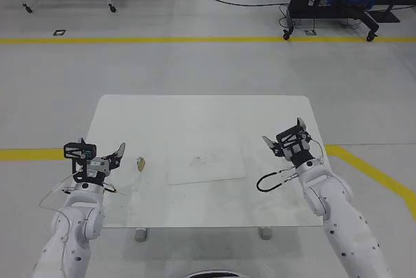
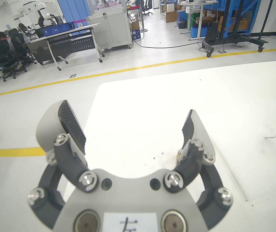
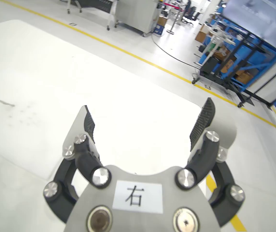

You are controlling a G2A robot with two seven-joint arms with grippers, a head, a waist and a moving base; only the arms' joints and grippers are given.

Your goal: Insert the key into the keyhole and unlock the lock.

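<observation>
A small brass-coloured piece (image 1: 141, 163) lies flat on the white table (image 1: 194, 115), close to its left edge and toward the robot's side. It is most likely the lock, but it is too small to tell whether it is the lock alone or the lock with its key.

By its colour it should be solid metal: stiff, dense for its size and smooth-faced. It will probably skate on the glossy tabletop if nudged from one side. A sound hold would be across the two flat faces of its body, leaving the keyhole end free. The key, as a thin flat blade, would best be taken by its broad head.

The left pincer (image 2: 128, 119) sits just beside the piece, spread wide with nothing in it. Its black ribbed pads (image 2: 71, 126) are backed by pale rounded shells. One finger hangs past the table edge over the floor and the other is above the tabletop.

Toward the middle of the table are faint grey scuff marks (image 1: 197, 161) and a dim rectangular outline (image 1: 206, 174), perhaps a thin clear sheet.

The right pincer (image 3: 150, 114) is well apart from the piece, by the table's right edge. It is likewise spread and empty, with the same ribbed pads.
</observation>
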